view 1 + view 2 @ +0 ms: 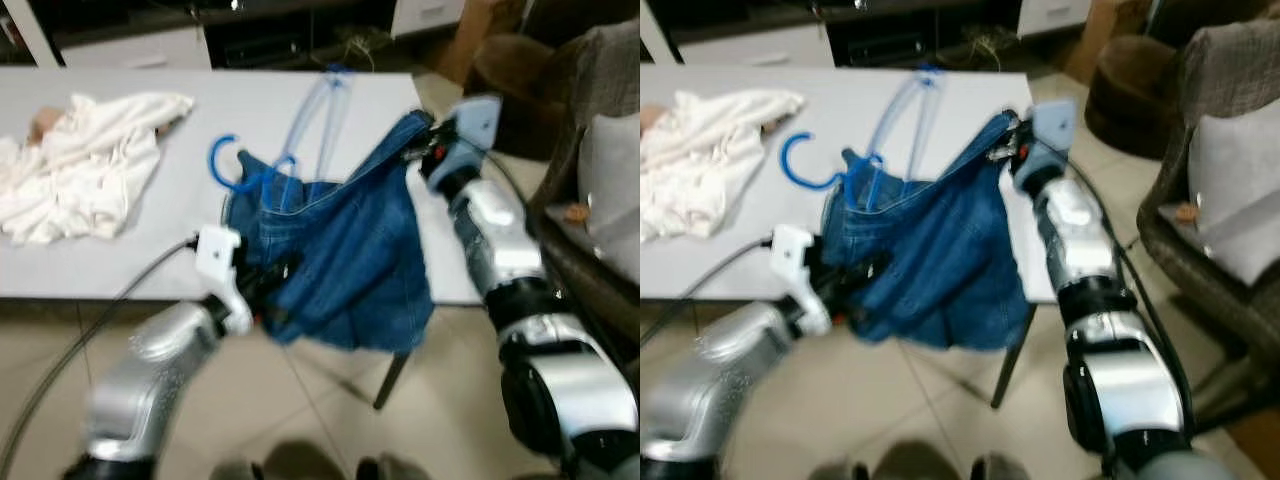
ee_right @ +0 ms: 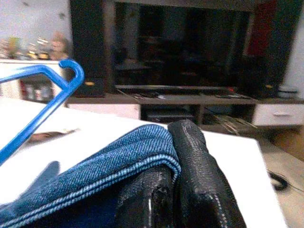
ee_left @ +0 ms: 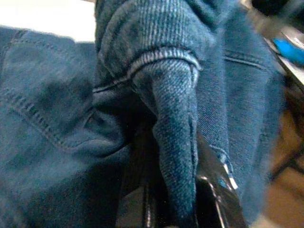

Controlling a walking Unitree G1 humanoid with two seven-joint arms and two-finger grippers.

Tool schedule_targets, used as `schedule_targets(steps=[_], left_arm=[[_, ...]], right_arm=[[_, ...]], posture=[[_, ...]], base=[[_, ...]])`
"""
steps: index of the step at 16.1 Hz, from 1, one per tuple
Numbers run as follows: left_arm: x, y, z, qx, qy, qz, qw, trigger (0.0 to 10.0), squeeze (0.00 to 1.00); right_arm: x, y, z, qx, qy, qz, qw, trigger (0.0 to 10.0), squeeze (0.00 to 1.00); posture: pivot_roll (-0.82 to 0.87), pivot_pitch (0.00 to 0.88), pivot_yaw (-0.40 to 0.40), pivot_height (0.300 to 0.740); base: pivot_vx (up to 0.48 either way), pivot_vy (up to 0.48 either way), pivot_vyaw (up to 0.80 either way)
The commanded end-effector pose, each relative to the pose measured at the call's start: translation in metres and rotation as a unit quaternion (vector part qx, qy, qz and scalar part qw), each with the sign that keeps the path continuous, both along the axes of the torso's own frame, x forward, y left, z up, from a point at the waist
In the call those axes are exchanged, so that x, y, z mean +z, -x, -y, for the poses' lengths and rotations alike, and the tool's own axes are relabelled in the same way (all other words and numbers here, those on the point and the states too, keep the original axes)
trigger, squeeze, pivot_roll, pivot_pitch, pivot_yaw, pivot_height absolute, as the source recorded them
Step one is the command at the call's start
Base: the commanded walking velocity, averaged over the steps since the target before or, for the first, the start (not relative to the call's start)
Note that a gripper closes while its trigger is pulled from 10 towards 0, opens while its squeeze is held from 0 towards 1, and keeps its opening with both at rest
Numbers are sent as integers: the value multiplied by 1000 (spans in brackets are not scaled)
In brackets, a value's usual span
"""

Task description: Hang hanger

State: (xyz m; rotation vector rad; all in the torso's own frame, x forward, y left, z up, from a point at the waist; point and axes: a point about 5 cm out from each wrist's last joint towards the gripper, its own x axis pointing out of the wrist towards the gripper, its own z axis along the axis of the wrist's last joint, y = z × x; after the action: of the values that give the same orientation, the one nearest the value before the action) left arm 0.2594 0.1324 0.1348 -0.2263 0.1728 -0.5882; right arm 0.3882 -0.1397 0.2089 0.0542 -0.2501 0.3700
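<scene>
Both arms hold the jeans (image 1: 345,260) up over the counter's (image 1: 250,110) near edge. Left jaws (image 1: 268,285) clench denim at 7 o'clock, right jaws (image 1: 420,145) the waistband at 2. The blue hanger (image 1: 228,165) pokes out at 11, near white cloth (image 1: 85,165).

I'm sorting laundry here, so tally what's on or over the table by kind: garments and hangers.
Denim garments: 1, the jeans, held by the left hand and right hand
White garments: 1, the cloth
Blue hangers: 1, the hanger
Total: 3
</scene>
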Motion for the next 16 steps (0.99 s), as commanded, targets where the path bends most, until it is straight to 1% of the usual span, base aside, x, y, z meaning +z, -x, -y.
schedule_targets(steps=[1,4,6,10,12,14,16], left_arm=[[-15,1,-20,58,-33,-30,997,10000,0],[-14,-1,-9,50,-41,-23,998,10000,0],[-15,1,0,44,-43,-17,998,10000,0],[-14,1,2,34,-50,-11,998,10000,0],[-12,2,4,19,-65,-2,998,10000,0],[-7,3,8,14,-84,30,996,10000,0],[-3,2,9,20,-83,50,995,10000,0]], right_arm=[[23,-1,17,-27,-41,35,998,10000,0],[26,-1,17,-22,-50,32,998,10000,0],[27,1,17,-16,-53,30,998,10000,0],[29,1,16,-10,-52,33,998,10000,0],[32,1,12,1,-52,39,998,10000,0],[34,4,7,19,-57,42,997,10000,0],[33,5,6,23,-58,40,997,10000,0]], posture=[[-4,25,18,740],[-6,27,16,740],[-9,28,17,740],[-7,29,18,740],[-3,28,19,740],[0,28,20,740],[0,27,22,740]], base=[[0,0,800],[0,0,800],[0,0,800],[0,0,800],[0,0,800],[0,0,800],[0,0,800]])
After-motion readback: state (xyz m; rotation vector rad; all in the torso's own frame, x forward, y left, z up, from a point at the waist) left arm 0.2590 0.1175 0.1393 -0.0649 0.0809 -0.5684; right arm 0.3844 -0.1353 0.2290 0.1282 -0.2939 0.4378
